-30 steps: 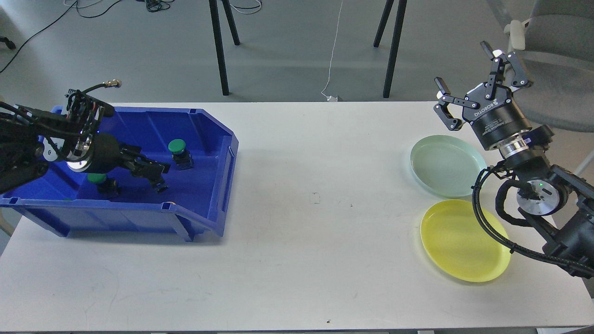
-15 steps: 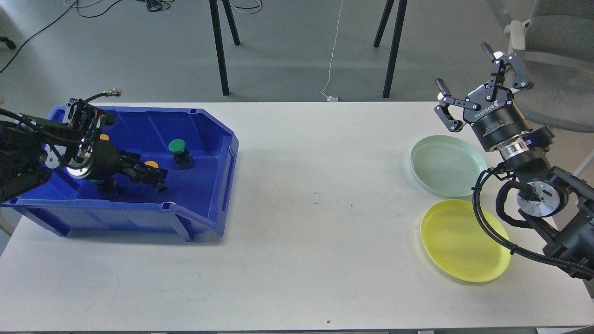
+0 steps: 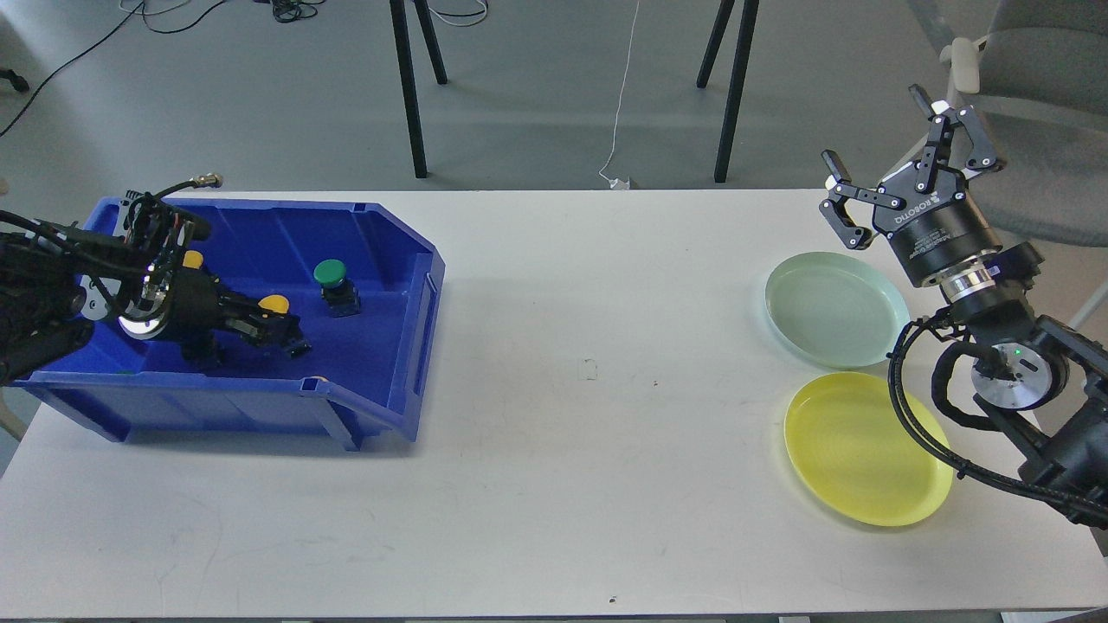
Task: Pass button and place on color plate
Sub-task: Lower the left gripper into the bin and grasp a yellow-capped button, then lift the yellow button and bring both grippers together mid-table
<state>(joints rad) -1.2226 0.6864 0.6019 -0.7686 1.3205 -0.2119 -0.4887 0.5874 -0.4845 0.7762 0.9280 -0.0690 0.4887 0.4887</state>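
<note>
A blue bin [image 3: 381,381] stands at the table's left. In it are a green button [image 3: 330,274] on a black base, a yellow button [image 3: 274,304] and another yellow button [image 3: 192,259] further left. My left gripper [image 3: 290,339] is low inside the bin, right under the nearer yellow button; its dark fingers cannot be told apart. My right gripper [image 3: 876,138] is open and empty, raised above the table's far right, behind the pale green plate [image 3: 835,307]. A yellow plate [image 3: 866,450] lies in front of that plate.
The white table [image 3: 571,450] stretches between the bin and the plates. Black stand legs [image 3: 407,86] and a white cable [image 3: 619,112] are on the floor behind. A grey chair [image 3: 1039,104] is at the far right.
My left gripper has sunk lower and drawn back leftward inside the bin, uncovering two yellow buttons. My right gripper has shifted slightly to the right, still open.
</note>
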